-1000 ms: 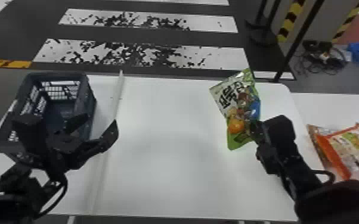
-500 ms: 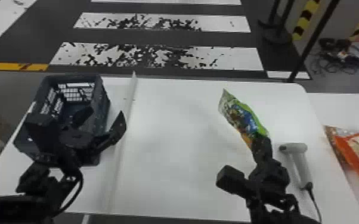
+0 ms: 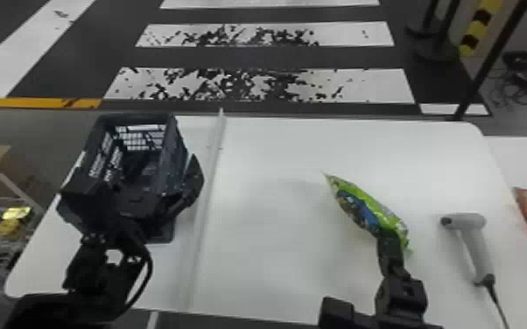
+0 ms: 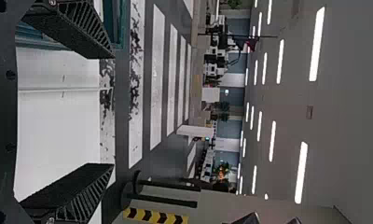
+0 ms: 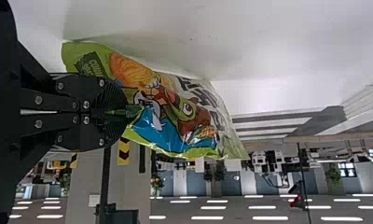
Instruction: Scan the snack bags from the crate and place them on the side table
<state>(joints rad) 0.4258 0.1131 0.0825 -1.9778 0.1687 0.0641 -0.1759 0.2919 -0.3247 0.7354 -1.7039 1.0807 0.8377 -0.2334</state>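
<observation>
The right gripper [image 3: 388, 239] grasped the green snack bag [image 3: 363, 212], which stuck out ahead of it, with the scanner [image 3: 477, 249] to its right. The left gripper [image 3: 138, 179], fingers spread apart, hung near the crate [image 3: 174, 146].

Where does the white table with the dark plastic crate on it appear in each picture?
Head view: the white table spans the middle, under the dark plastic crate.
Left wrist view: between the left gripper's flat black fingers.
Right wrist view: behind the green snack bag.
Shared landmark: white crosswalk stripes on the floor beyond.
</observation>
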